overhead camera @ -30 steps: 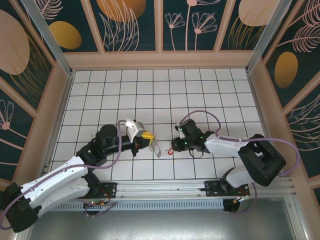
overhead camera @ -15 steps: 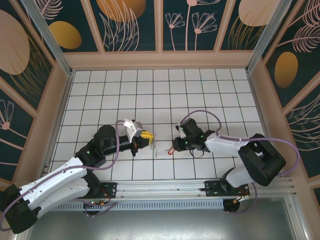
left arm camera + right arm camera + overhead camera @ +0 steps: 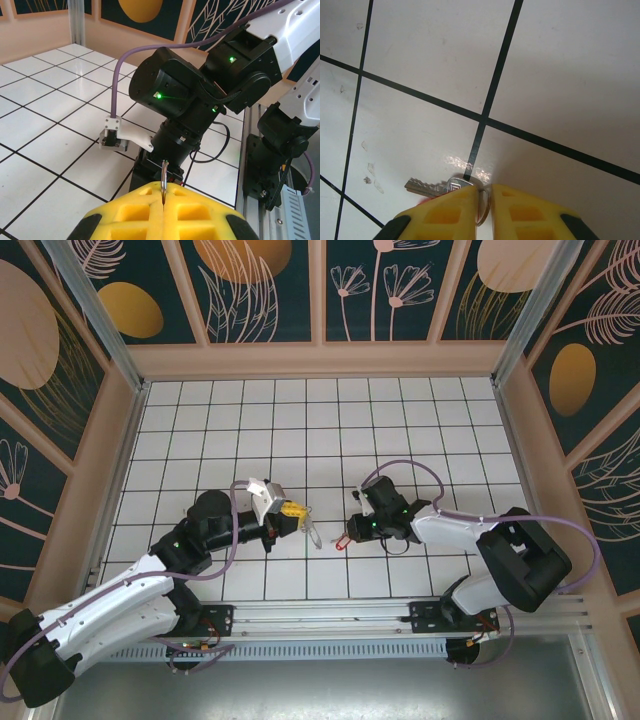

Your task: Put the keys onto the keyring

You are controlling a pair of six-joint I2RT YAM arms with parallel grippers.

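Yellow pads (image 3: 135, 210) of my left gripper (image 3: 163, 189) clamp the keyring (image 3: 163, 175); my right gripper (image 3: 487, 196) sits nearly closed over the key (image 3: 427, 188) on the tiles (image 3: 420, 75), grip unclear to me. I should pinch its head squarely before lifting. From above, ring and key are near; the right wrist view adds the key's teeth

The table (image 3: 400, 420) is white tile ruled with a black grid. The walls (image 3: 270, 290) are dark teal with pale pink line-drawn leaves and flowers, orange-gold ovals and tan framing. The arms (image 3: 120, 605) are white and black with purple cables (image 3: 400, 468). The left gripper (image 3: 163, 192) and right gripper (image 3: 485, 194) are yellow. The keyring (image 3: 313, 534) is pale silvery, as is the key (image 3: 427, 187) — its tag (image 3: 341, 543) red.
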